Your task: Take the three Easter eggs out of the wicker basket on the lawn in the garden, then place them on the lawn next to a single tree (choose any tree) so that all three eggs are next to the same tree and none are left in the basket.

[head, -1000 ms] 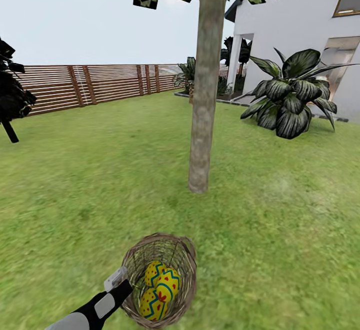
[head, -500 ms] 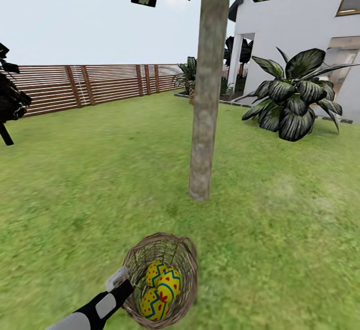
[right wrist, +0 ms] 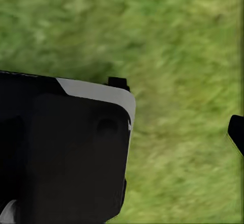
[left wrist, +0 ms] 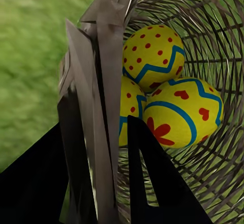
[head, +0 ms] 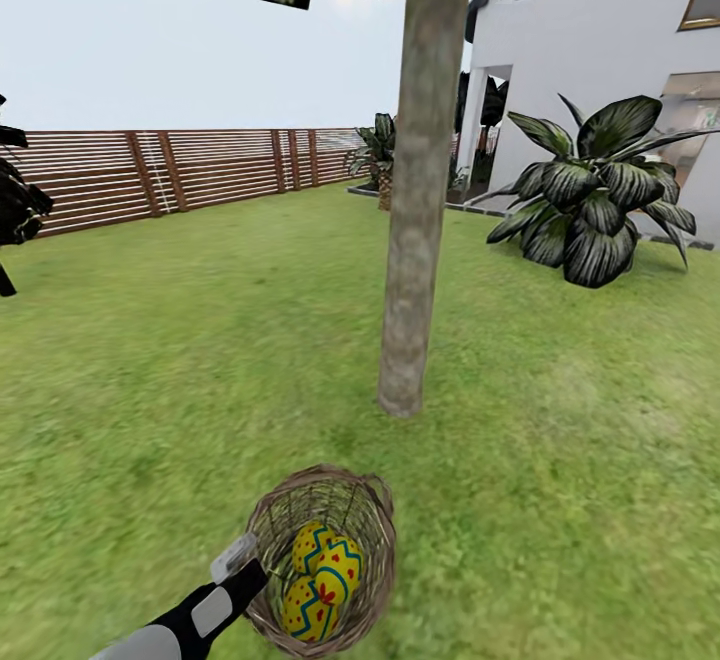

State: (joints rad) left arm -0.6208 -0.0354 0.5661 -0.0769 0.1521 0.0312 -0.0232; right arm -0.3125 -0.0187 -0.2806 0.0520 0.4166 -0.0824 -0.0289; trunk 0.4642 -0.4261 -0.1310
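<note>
The left claw (head: 243, 562) is clamped on the rim of the wicker basket (head: 365, 510), gripping the woven wall on the side nearest the robot's left arm. In the left wrist view one dark finger (left wrist: 152, 178) sits inside the basket and the other outside, with the twig rim (left wrist: 99, 81) pinched between them. The basket hangs tilted from this grip, its open mouth turned up toward the head camera.

Just beyond the inner finger lie the three Easter eggs (left wrist: 178, 112), all in the basket and touching one another. Each is yellow with blue zigzag bands and red marks. From the head camera they show as a tight cluster (head: 320, 570) against the basket's lower wall, just beside the claw.

Beneath and all around the basket spreads the lawn (head: 560, 480), green with yellowish patches. Ahead of the claw, a little to its right, stands the tree (head: 415, 220), its pale mottled trunk rising straight from the grass to a leafy canopy at the top of the view.

Farther off, right of the trunk, grows a broad-leaved striped plant (head: 595, 205) before a white house (head: 600, 40). A brown slatted fence (head: 180, 175) runs along the far left.

In the right wrist view, a dark part of the right arm (right wrist: 61, 152) hangs over grass; I cannot tell how the right claw stands.
</note>
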